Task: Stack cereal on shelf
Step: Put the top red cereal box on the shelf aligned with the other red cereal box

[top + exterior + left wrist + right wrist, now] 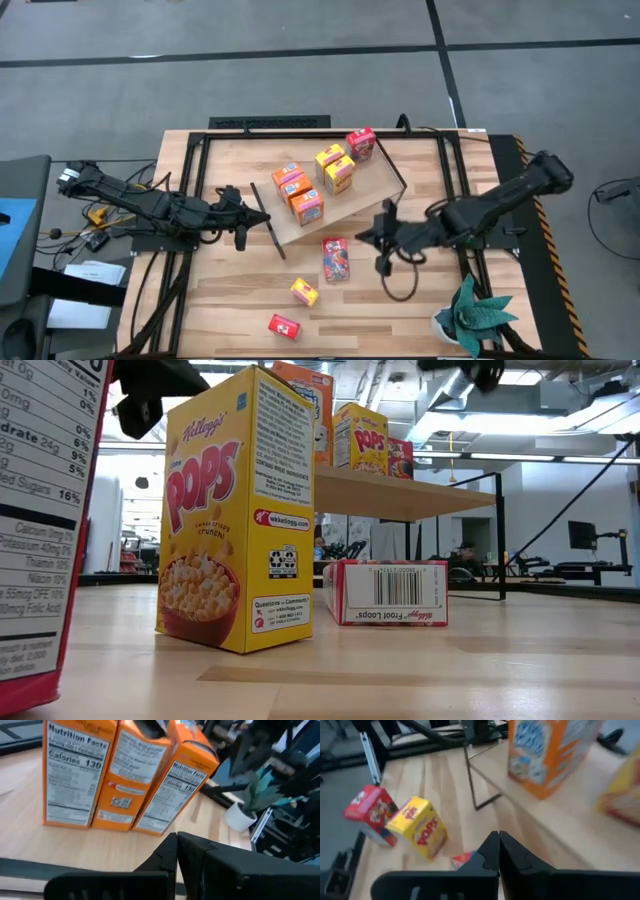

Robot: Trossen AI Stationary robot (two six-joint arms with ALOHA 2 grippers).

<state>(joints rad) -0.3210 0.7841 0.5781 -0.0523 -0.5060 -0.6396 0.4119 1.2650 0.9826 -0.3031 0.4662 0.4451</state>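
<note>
The shelf (pixel 372 186) stands askew mid-table on thin black rod frames. On it stand three orange cereal boxes (pixel 297 192), two yellow ones (pixel 335 168) and a red one (pixel 361 143). On the table in front of it, a red box (pixel 336 258) lies flat, and a yellow box (pixel 305 292) and a small red box (pixel 285 326) stand nearer the front edge. My left gripper (pixel 243 215) hovers shut at the shelf's left end, facing the orange boxes (pixel 120 775). My right gripper (pixel 376 236) hovers shut by the shelf's right front, above the table.
A potted plant (pixel 475 315) stands at the near right corner. Black rails (pixel 452 170) run along the tabletop's sides and back. Cables and gear lie off the table's left edge (pixel 90 215). Bare wood lies at the near centre and right (pixel 400 320).
</note>
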